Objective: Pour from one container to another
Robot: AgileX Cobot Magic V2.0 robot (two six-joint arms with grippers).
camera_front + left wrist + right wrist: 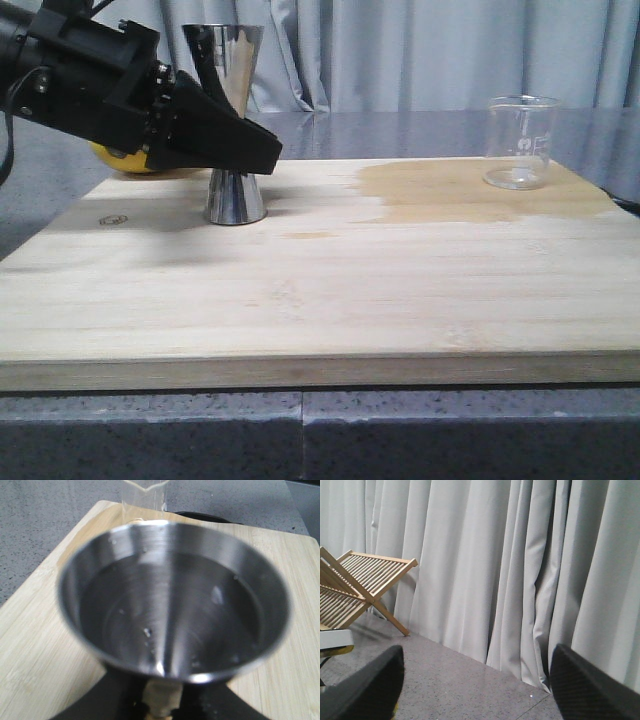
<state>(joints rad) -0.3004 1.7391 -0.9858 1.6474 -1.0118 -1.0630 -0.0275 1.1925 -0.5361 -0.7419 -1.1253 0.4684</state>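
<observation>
1. Jaws of the left gripper [262,150] close on the jigger [230,120] at its waist; right gripper [475,685] jaws gape wide.
2. Jigger stands near the board's [320,300] far left edge.
3. Beaker [520,142] stands at the far right corner, open board between.

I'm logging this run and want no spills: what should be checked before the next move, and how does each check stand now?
1. Jigger upright on the board: ok.
2. Left gripper around the jigger's waist: at the waist; firm grip cannot tell.
3. Liquid in the jigger's upper cup: ok, the left wrist view shows some.
4. Beaker upright and apart from the jigger: ok, on the far right of the board.
5. Beaker empty: appears so; cannot tell for sure.
6. Right gripper open: ok, faces the curtain, holding nothing.
</observation>
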